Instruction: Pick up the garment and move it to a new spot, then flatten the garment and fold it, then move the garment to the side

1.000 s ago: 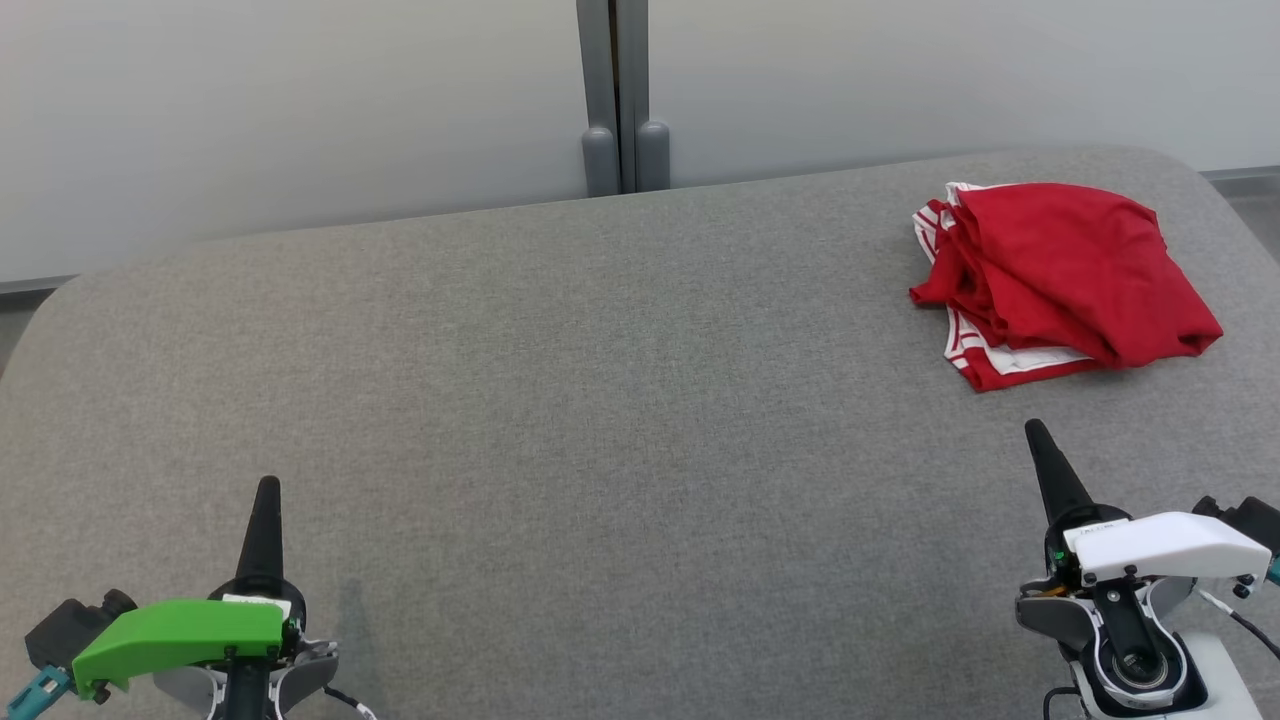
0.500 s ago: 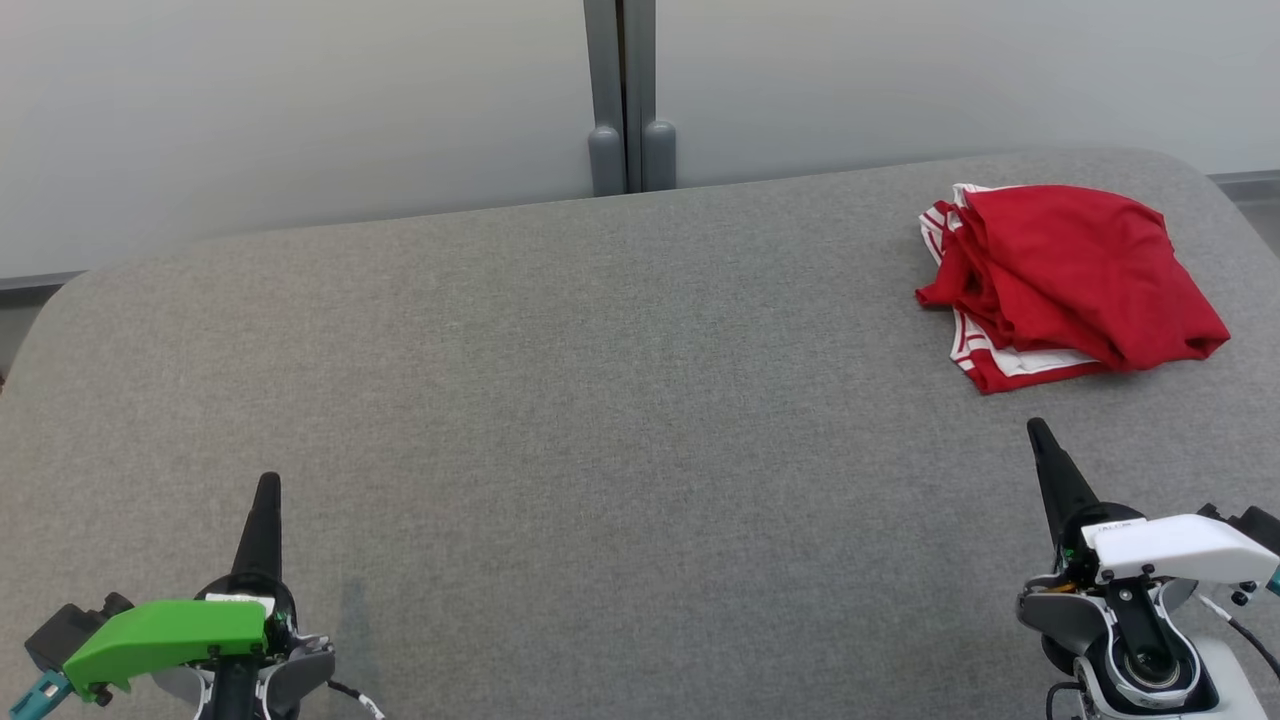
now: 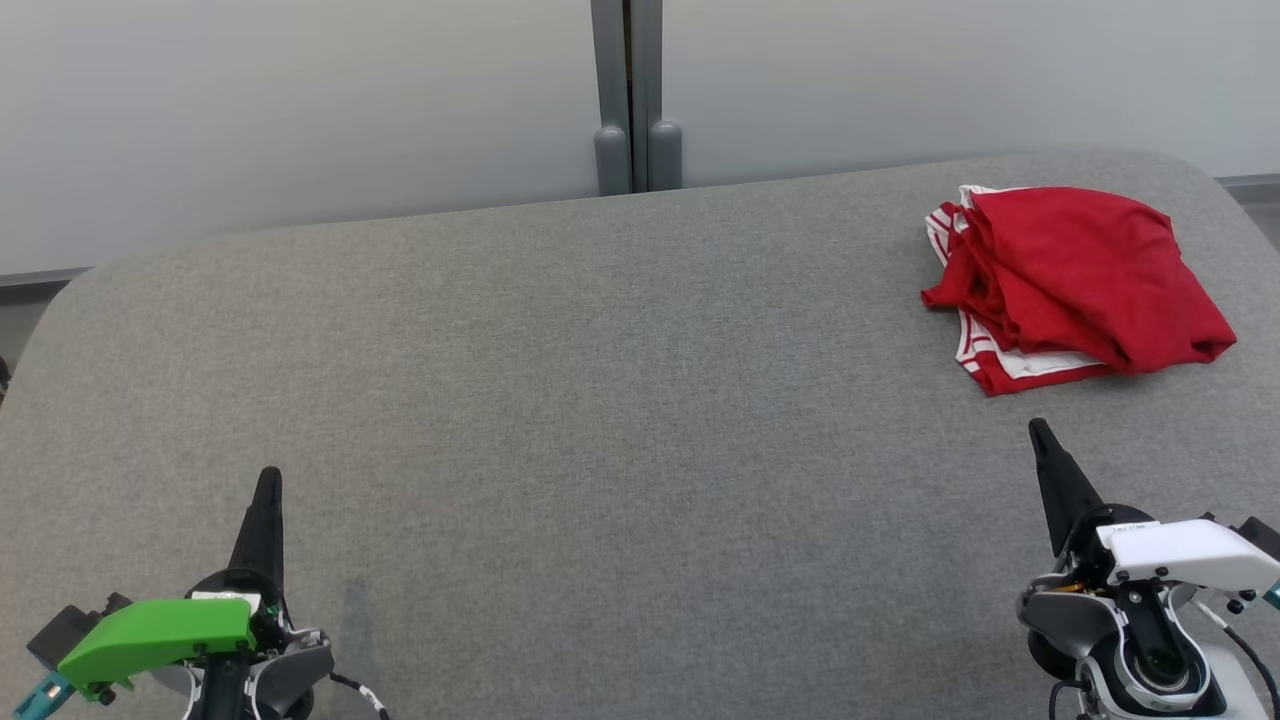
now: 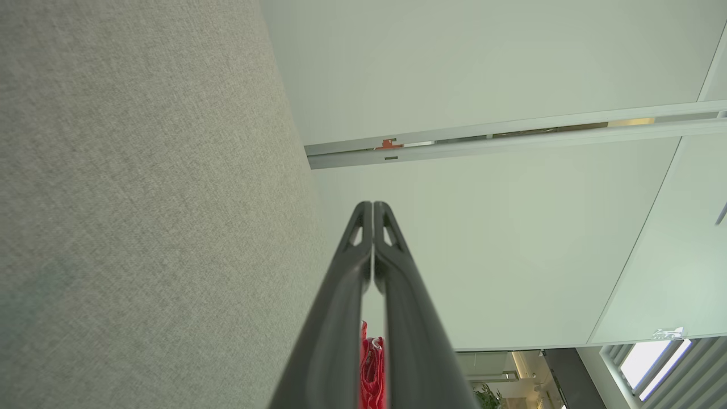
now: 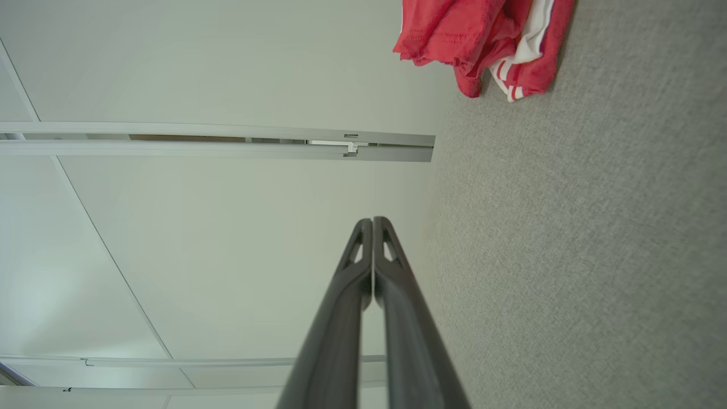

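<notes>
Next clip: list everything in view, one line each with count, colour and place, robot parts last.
garment: one, red with white stripes, bunched at the table's far right
table: one, grey fabric top, across the head view
wall panels: two, pale, behind the table
post: one, grey, between the panels
left gripper: one, green cover, dark fingers shut, lower left
right gripper: one, white cover, dark fingers shut, lower right, short of the garment

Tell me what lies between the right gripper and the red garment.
Nothing but bare grey table. The head view shows the shut right gripper pointing toward the garment across an open gap.
</notes>
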### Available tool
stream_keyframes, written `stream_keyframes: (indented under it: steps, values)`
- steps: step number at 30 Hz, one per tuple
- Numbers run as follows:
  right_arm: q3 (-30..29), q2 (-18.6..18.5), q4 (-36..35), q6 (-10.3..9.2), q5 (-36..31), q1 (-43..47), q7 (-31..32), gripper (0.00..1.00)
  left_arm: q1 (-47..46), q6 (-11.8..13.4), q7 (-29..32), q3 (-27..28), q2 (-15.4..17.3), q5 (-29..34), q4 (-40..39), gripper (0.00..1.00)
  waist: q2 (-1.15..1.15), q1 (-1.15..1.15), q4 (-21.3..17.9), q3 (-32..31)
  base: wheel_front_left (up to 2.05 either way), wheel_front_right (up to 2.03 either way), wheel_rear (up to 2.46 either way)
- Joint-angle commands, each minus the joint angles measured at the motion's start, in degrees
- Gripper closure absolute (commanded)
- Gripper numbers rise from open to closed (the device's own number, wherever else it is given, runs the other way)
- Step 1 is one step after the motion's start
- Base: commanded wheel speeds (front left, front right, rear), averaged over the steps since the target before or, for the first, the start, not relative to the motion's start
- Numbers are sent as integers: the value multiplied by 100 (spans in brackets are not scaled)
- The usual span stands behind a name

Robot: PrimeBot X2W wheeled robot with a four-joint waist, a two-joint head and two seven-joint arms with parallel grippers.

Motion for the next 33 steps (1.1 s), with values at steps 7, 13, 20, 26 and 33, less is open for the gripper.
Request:
stream_keyframes:
  steps: [7,13,20,26,33]
  values:
    - [-69,28,-67,1,319,54,102,100,-106,-17,98,37,45,-359,-49,100,0,0,23,0,0,0,0]
    - [-96,48,-79,1,474,67,149,100,-98,-18,145,42,45,-517,-57,100,0,0,38,0,0,0,0]
    - [-94,45,-78,1,474,66,147,100,-97,-18,144,41,45,-517,-53,100,0,0,38,0,0,0,0]
    - [-93,45,-77,2,474,65,146,100,-96,-18,144,40,45,-517,-54,100,0,0,38,0,0,0,0]
    - [-93,45,-77,2,475,65,146,100,-96,-18,144,40,45,-518,-53,100,0,0,38,0,0,0,0]
